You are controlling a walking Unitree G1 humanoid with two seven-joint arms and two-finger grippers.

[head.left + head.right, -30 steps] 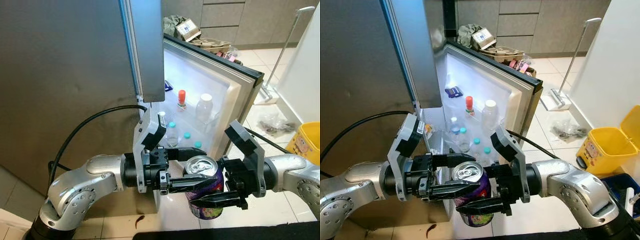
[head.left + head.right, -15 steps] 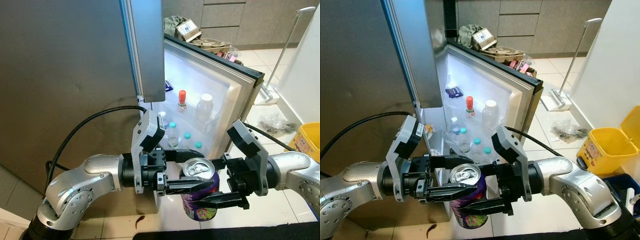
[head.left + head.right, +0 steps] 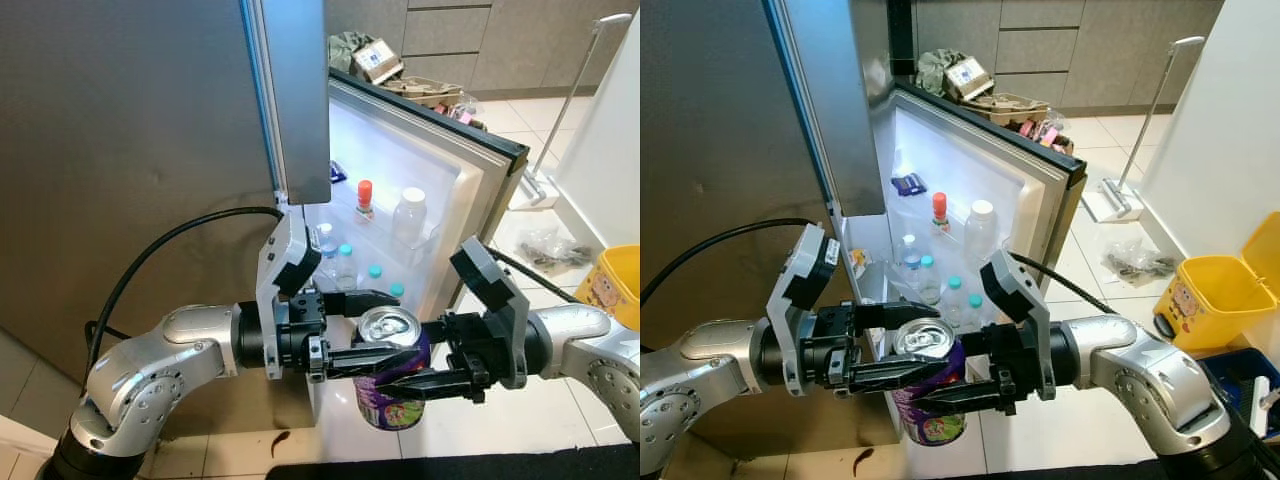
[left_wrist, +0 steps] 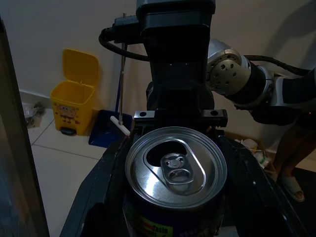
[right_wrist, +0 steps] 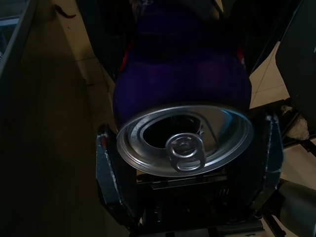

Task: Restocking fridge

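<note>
A purple can (image 3: 392, 380) is held in the air in front of the open fridge (image 3: 400, 180), between the two grippers. The left gripper (image 3: 365, 330) comes at it from the robot's left and the right gripper (image 3: 410, 385) from the right, and both sets of black fingers lie along the can's sides. In each wrist view the fingers flank the can closely, so both appear to be pinching it — though which one bears the weight I cannot tell. The tab end of the can is up and its mouth looks already opened.

Inside the fridge, the lit shelf holds a red-capped bottle (image 3: 364, 198) toward the back, a white-capped bottle (image 3: 409, 217) near the shelf's right edge, and a few blue-capped bottles (image 3: 344, 264) along the front edge. The door stands open, its edge by the right arm.

As for progress: the fridge is open and partly stocked, and the can is in hand but not yet inside — it sits below and in front of the shelf. What is left, by my reading, is to settle the can in one gripper, carry it in to a free spot on the shelf, let go, and shut the door.
</note>
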